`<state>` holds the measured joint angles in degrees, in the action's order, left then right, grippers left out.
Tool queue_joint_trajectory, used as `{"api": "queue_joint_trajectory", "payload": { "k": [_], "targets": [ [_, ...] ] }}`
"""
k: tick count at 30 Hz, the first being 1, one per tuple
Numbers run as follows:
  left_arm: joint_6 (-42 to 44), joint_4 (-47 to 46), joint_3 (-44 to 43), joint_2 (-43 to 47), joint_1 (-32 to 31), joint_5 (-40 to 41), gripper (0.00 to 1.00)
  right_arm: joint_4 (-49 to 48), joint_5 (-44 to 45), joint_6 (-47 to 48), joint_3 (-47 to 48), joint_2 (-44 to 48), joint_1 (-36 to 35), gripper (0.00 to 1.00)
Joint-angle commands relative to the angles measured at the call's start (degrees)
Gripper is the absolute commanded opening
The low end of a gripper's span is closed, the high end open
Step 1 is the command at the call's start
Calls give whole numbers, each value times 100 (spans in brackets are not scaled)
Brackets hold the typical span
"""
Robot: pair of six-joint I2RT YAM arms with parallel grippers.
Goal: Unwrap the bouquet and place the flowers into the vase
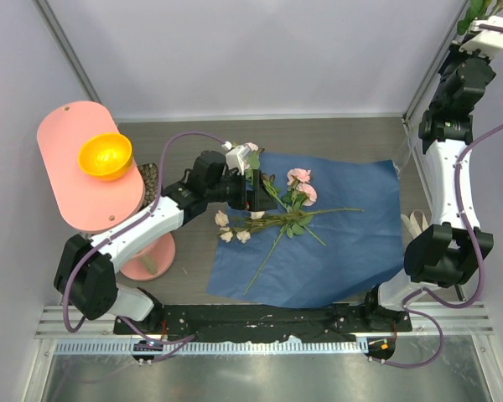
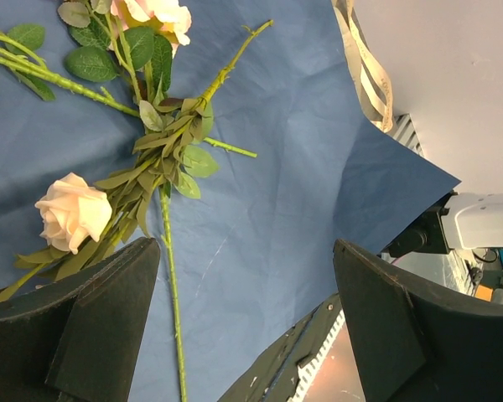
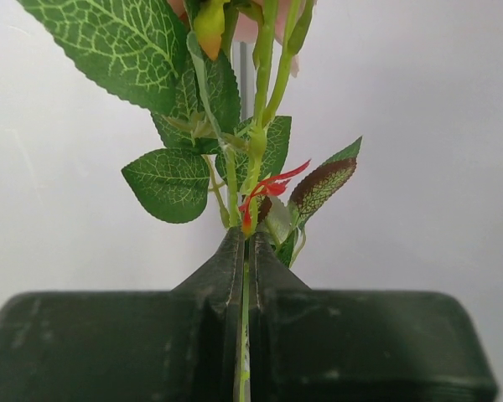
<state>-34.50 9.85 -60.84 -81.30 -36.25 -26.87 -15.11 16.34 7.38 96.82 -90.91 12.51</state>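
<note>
1. Between the fingertips of the right claw [image 3: 243, 244], one thin green flower stem [image 3: 253, 159] is clamped. The jaws are closed fully upon it, with veined green leaves spreading just above the tips.
2. That claw is held high at the far right corner of the cell, well apart from the counter [image 1: 335, 134].
3. The left claw [image 2: 247, 276] is spread wide, and nothing is gripped by it. It is positioned low over the loose flowers [image 1: 287, 213].
4. These flowers are laid flat with their stems crossed. A cream rose [image 2: 71, 213] is seen just beside the left finger.
5. The flowers are carried by a sheet of blue paper [image 1: 352, 251], which is spread open on the counter.
6. A cream ribbon [image 1: 415, 224] is found beside the right edge of the paper.
7. An orange bowl [image 1: 106, 155] is seated on a pink stand [image 1: 75, 188] at the far left.
</note>
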Motion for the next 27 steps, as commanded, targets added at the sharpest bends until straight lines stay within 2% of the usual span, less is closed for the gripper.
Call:
{"api": "queue_joint_trajectory", "payload": {
  "k": [1,8,18,24,27],
  "targets": [
    [-57,-238,-174,0,39,-152,89,-378,-43,79,-110,311,-3,1],
    [-83,-264,-183,-62,39,-196,89,-615,-25,168,-461,311,32,1],
    [-136,-44,-253,-158,39,-108,89,-2064,-271,-52,-2077,461,93,4],
    [-496,44,-323,-316,39,-187,88,-2373,-237,-298,-2579,408,146,17],
    [-680,140,-358,-413,39,-143,88,-2277,-184,-377,-2668,425,155,30]
  ]
}}
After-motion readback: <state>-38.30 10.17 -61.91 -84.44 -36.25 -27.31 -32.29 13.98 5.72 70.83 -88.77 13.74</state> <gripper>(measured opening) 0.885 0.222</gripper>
